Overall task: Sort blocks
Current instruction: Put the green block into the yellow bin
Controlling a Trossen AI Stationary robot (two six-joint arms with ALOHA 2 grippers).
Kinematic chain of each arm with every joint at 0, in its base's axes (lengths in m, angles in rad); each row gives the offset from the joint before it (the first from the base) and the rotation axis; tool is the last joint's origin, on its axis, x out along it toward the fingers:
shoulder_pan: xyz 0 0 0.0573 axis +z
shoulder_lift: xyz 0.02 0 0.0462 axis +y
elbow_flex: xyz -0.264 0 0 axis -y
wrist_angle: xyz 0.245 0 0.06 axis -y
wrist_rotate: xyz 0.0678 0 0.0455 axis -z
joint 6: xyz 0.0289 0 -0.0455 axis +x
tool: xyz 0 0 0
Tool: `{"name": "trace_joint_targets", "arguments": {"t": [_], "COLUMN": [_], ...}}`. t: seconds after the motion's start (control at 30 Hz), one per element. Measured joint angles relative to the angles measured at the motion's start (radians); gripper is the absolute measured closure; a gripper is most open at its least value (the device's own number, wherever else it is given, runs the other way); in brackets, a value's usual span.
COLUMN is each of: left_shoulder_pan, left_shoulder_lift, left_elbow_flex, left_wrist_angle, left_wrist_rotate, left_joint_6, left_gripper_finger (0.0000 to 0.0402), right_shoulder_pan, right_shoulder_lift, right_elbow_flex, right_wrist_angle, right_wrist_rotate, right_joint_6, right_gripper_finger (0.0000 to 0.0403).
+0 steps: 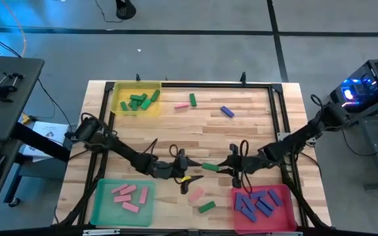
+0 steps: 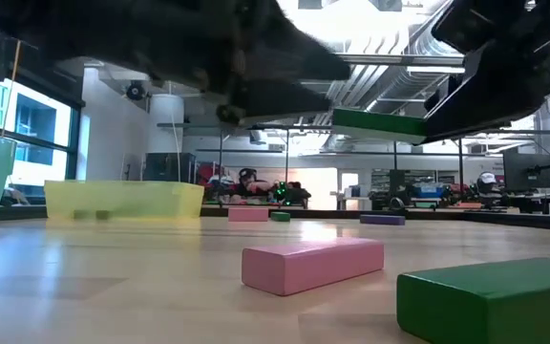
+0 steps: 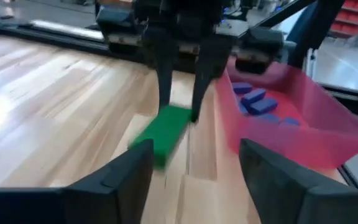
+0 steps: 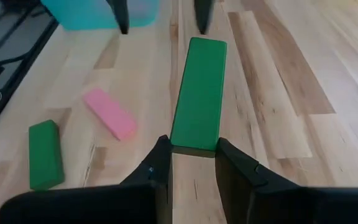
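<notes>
We see the right gripper point(image 4: 191, 163) clamped on a flat green block point(image 4: 197, 93); the left gripper point(image 3: 194, 165) stands apart.

Your two dark six-joint arms reach inward and meet near the table's middle, wrists low and nearly level. Your right gripper point(image 1: 225, 166) has its two dark fingers clamped on the end of a green rectangular block point(image 4: 198, 92). Your left gripper point(image 1: 188, 172) faces it, fingers spread apart, touching nothing.

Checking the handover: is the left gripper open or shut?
Open: the left gripper has its fingers spread apart, clear of the green block held by the right gripper.
</notes>
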Motion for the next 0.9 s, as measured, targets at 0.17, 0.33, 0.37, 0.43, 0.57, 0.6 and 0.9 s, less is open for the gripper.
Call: {"name": "trace_joint_targets", "arguments": {"t": [0.17, 0.33, 0.37, 0.43, 0.57, 0.6, 0.9], "left_shoulder_pan": [0.037, 0.056, 0.056, 0.061, 0.065, 0.068, 0.070], "left_shoulder_lift": [0.035, 0.062, 0.064, 0.083, 0.099, 0.100, 0.100], "left_elbow_flex": [0.051, 0.070, 0.066, 0.071, 0.069, 0.069, 0.069], "left_wrist_angle": [0.002, -0.007, -0.013, -0.005, -0.020, -0.023, -0.030], "left_wrist_rotate": [0.086, 0.105, 0.100, 0.093, 0.079, 0.079, 0.095], "left_joint_6": [0.042, 0.051, 0.063, 0.079, 0.084, 0.084, 0.083], "left_gripper_finger": [0.0130, 0.0115, 0.0115, 0.0115, 0.0115, 0.0115, 0.0124], "right_shoulder_pan": [0.027, 0.027, 0.027, 0.027, 0.026, 0.026, 0.026], "right_shoulder_lift": [0.037, 0.068, 0.071, 0.075, 0.074, 0.074, 0.074], "right_elbow_flex": [0.046, 0.056, 0.056, 0.056, 0.056, 0.056, 0.056], "right_wrist_angle": [-0.047, -0.045, -0.046, -0.046, -0.038, -0.033, -0.027], "right_wrist_rotate": [0.034, 0.038, 0.038, 0.035, 0.028, 0.026, 0.025], "right_joint_6": [-0.006, -0.003, -0.003, -0.003, -0.003, -0.003, -0.003], "right_gripper_finger": [0.0339, 0.0339, 0.0339, 0.0339, 0.0339, 0.0339, 0.0340]}}
